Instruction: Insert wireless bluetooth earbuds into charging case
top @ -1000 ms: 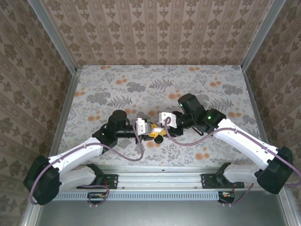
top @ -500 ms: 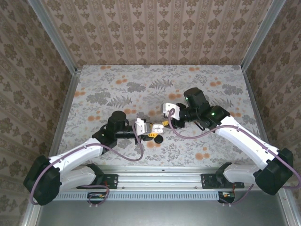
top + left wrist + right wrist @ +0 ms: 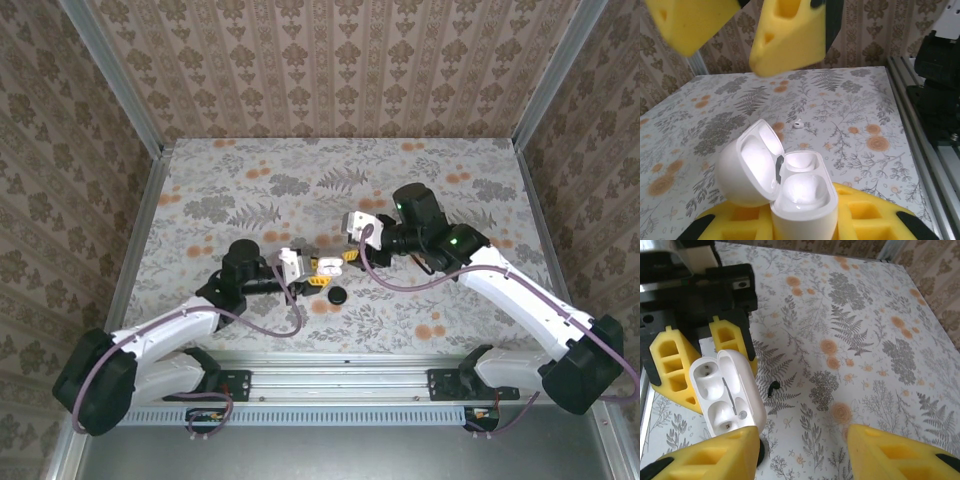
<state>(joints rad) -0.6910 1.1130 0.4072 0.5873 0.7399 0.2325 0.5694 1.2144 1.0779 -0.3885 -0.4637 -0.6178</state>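
The left gripper [image 3: 314,268] is clamped on the small white glossy rounded charging case [image 3: 799,196], whose lid is flipped open, over the floral-patterned table [image 3: 250,170]. The right gripper [image 3: 805,455] hangs just beside the case, jaws parted and empty. A black round disc [image 3: 338,296] lies near both.

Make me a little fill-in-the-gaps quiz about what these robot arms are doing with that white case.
The charging case has its lid ___.
The pincer clamped on it belongs to the robot's ___ arm.
The right pincer holds ___.
Its fingers are coloured ___.
Missing: open, left, nothing, yellow.
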